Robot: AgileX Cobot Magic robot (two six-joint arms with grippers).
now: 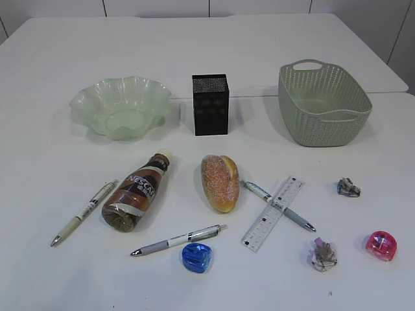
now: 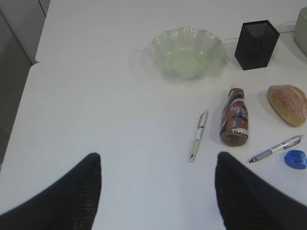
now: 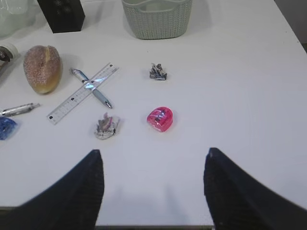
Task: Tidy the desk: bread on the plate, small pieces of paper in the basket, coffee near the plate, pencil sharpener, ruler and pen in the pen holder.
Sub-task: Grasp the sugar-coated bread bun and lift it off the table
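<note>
Two grippers are held wide open and empty above the white table (image 1: 58,91).
The left gripper (image 2: 158,191) and right gripper (image 3: 153,189) grasp nothing; the bread (image 1: 220,183) lies mid-frame, the plate (image 1: 122,107) upper left.

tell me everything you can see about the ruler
The ruler is a clear, colourless plastic strip with dark scale marks printed along its edges. It lies flat on the white table, set diagonally, between the bread and the crumpled paper pieces. It lies across the middle of a grey-and-white pen, the two making an X, and it looks to rest on top of it. Nothing else touches it, and neither gripper is near.
</note>
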